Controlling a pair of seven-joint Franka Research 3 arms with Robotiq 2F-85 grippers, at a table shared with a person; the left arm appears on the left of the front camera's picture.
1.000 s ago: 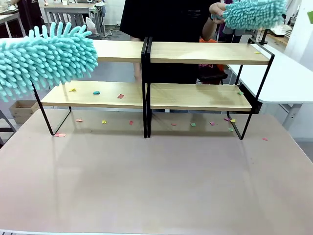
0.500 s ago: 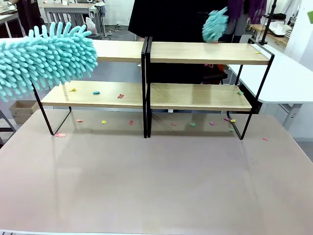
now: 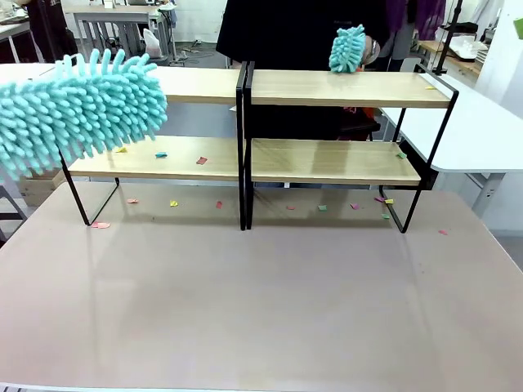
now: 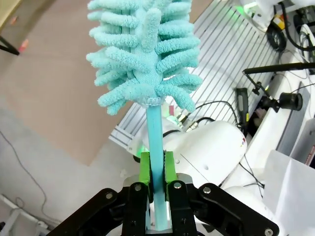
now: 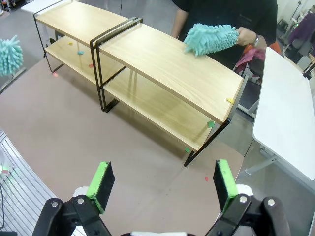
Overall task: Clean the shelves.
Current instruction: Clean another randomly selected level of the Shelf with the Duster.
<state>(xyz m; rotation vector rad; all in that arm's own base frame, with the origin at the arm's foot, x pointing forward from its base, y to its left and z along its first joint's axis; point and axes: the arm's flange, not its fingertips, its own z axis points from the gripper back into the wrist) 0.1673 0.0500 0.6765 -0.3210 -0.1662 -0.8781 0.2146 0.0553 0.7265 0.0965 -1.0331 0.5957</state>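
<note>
Teal duster [image 4: 145, 54], soft & light, pinched at stick by L gripper [image 4: 157, 169]; R gripper [image 5: 162, 184] wide open, empty; stiff shelves [image 3: 343, 88] at 12 o'clock.

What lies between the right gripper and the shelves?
Right wrist view: bare tabletop from the right gripper to the shelves, save small coloured scraps close to them.

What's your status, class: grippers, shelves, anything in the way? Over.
Left gripper shut on duster handle; right gripper open, empty. Shelves: paper scraps on lower left board. Person's duster on upper right board.
</note>
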